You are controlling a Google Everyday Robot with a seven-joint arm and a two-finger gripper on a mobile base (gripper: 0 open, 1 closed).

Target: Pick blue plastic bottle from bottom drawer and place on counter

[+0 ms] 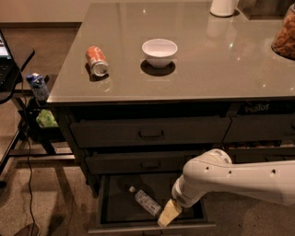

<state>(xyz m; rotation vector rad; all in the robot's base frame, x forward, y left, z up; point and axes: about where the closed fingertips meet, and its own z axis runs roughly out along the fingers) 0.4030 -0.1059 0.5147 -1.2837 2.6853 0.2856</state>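
The blue plastic bottle (145, 201), clear with a white cap and pale label, lies on its side in the open bottom drawer (115, 213), cap toward the back left. My gripper (168, 213) hangs on the white arm from the right, over the drawer's front right part, just right of the bottle's base. The counter (221, 55) is the glossy grey top above the drawers.
An orange-red soda can (96, 61) lies on its side on the counter, with a white bowl (159, 52) next to it. A white container (223, 7) and a jar (285, 33) stand at the back right. A blue-topped bottle (38, 86) sits by the black side table (14, 69).
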